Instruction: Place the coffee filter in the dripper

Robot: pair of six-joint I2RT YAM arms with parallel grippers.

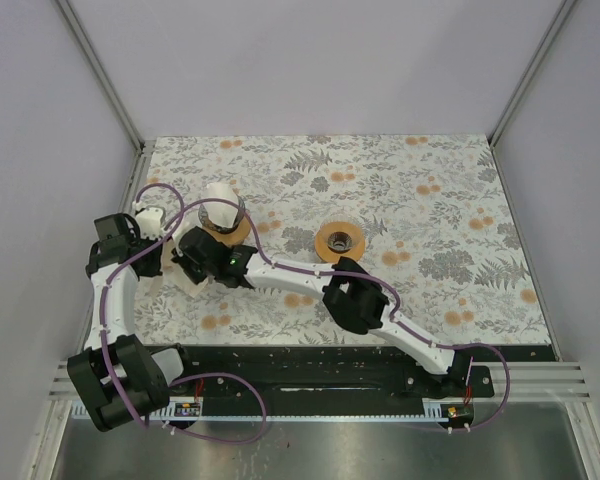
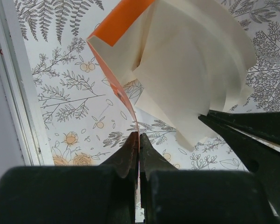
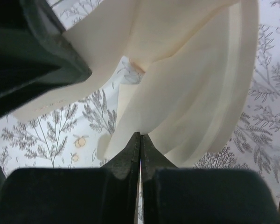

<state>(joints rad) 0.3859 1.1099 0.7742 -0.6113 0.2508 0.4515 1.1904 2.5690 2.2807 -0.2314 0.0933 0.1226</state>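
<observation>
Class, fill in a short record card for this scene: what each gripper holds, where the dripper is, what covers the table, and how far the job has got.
left gripper: shut on the edge of an orange packet of filters
right gripper: shut on a cream filter fanning out of that packet
dripper: white cone on a round orange-brown base, on the table just beyond both grippers, apart from them
table: covered in a leaf-and-flower print
job so far: filter held over the table's left side, not yet in the dripper
</observation>
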